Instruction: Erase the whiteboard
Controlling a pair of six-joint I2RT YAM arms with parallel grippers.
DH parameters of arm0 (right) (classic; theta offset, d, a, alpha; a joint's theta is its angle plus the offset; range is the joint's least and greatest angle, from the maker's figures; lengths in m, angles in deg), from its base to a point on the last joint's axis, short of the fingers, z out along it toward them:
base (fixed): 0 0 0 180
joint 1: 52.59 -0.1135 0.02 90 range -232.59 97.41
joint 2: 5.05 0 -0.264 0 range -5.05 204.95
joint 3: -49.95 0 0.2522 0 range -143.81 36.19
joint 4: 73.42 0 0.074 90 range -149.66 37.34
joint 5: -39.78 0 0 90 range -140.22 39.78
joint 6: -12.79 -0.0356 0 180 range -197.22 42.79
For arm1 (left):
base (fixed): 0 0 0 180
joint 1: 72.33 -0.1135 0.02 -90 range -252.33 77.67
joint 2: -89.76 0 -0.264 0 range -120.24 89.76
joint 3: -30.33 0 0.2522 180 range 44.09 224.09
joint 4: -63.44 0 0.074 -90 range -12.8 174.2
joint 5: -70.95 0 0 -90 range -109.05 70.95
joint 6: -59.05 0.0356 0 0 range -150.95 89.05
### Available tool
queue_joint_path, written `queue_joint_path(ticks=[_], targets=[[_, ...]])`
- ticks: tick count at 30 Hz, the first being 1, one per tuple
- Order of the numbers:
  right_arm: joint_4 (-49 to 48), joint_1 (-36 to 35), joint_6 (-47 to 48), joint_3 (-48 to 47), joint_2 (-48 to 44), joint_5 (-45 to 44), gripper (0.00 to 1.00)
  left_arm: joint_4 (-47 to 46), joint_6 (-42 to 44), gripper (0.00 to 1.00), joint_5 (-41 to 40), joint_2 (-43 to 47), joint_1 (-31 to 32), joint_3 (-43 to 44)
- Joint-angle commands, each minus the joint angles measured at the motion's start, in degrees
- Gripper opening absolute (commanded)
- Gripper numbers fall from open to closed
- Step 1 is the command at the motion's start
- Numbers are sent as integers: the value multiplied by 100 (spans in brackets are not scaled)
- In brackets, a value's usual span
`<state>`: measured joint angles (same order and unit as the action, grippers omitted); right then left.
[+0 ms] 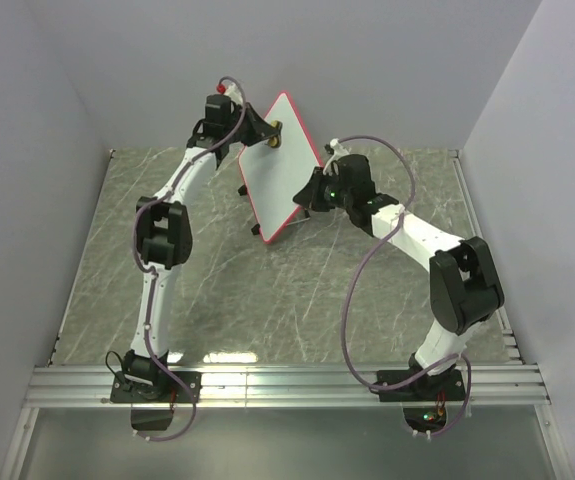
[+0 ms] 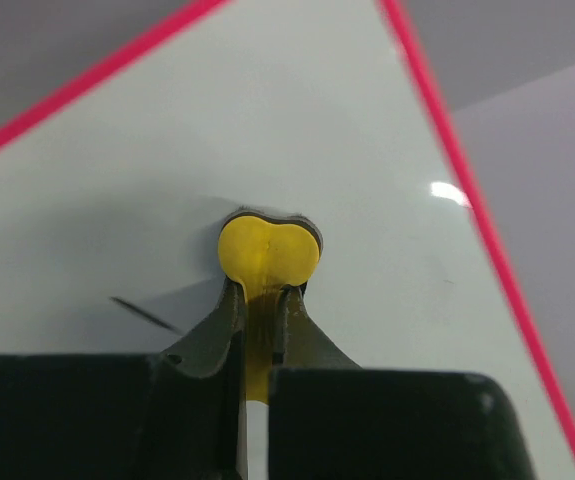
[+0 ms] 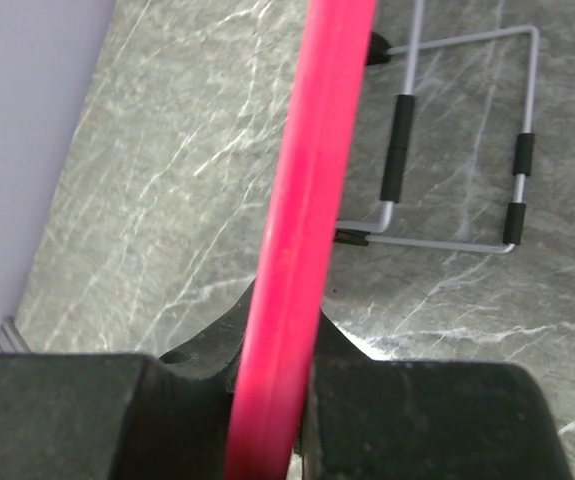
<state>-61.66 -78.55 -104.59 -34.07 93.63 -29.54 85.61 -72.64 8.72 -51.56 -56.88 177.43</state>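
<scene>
Whiteboard (image 1: 279, 165): at the far middle of the table (image 1: 217, 290), lifted and tilted, white face toward the left arm. Contact of the low corner with the table: cannot tell.

Surface: almost all white in the left wrist view. Only one short dark stroke (image 2: 145, 313), just to the left of the wiper, low in that view.

Wiper (image 2: 267, 250): small yellow pad with a dark underside, pressed flat against the white face, in the upper part of the board.

Left pincer (image 2: 262, 295): together, clamped on the yellow stem of the wiper.

Right pincer (image 3: 277, 335): clamped on the red frame at the right edge of the board, holding the board up.

Wire stand (image 3: 395, 150): lying on the table just beside the lower edge of the board, not carrying the board as far as visible.

Done, by judgement: most of the erasing, with no large scribble on the visible part of the face.

Left, by judgement: wiping of the one short stroke, then a look at the parts hidden behind the pincer or outside the close view, and perhaps setting of the board onto the stand.
</scene>
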Motion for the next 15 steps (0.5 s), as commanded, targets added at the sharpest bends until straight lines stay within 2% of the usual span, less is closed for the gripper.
queue_joint_path(ticks=[1, 5, 11, 15], targets=[[2512, -1122, 1006, 469, 170, 3160, 0, 592, -14, 0, -386, -616, -23, -491], [2529, -1184, 1023, 496, 196, 3222, 0, 575, -58, 0, -378, -801, -155, -835], [2643, -1289, 1085, 373, 310, 3249, 0, 452, -137, 0, -228, -977, -200, -818], [2670, -1351, 1103, 373, 354, 3284, 0, -21, -277, 0, 297, -784, -208, -853]])
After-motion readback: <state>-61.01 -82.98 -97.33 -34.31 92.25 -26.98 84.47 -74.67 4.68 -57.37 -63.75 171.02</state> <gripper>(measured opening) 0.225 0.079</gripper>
